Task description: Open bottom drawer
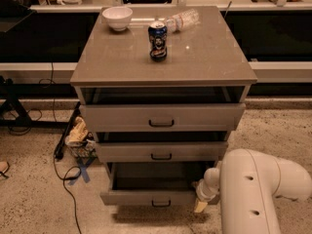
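The grey-beige cabinet (161,57) has three drawers. The bottom drawer (146,197) is the lowest, with the narrowest front and a small black bar handle (161,204). It stands pulled out, its dark inside showing. The middle drawer (161,151) and top drawer (163,117) also stand slightly out. My white arm (253,194) comes in from the lower right. My gripper (201,204) is at the right end of the bottom drawer's front, a yellowish fingertip pointing down beside it.
On the cabinet top stand a white bowl (117,18), a blue can (157,41) and a lying plastic bottle (181,20). Cables (63,174) and a crumpled bag (78,133) lie on the floor at the left. A dark counter runs behind.
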Controlling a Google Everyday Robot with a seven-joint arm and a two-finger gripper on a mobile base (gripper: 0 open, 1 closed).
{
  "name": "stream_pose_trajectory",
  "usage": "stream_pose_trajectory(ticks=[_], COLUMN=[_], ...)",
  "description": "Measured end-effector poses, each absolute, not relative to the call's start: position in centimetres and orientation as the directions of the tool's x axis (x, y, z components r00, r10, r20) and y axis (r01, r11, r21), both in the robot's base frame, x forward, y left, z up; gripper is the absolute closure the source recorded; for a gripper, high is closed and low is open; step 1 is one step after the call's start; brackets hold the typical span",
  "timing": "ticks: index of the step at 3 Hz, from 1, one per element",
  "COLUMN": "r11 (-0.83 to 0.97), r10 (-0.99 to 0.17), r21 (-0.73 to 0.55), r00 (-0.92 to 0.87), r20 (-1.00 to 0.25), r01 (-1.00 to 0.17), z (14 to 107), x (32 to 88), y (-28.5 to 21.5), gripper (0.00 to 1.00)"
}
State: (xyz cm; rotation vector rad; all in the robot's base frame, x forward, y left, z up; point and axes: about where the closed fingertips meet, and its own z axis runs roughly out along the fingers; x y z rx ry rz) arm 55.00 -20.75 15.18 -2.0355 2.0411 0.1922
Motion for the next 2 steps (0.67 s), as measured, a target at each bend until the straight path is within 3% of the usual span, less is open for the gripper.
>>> stream_pose_trajectory(ticks=[2], r11=[0.073], r10=[-0.968], r21=[-0.060], r00=[-0.056], r20=[-0.247], r01=[-0.996], z=[16.2], x=[51.9], y=[-22.0], gripper=[0.73])
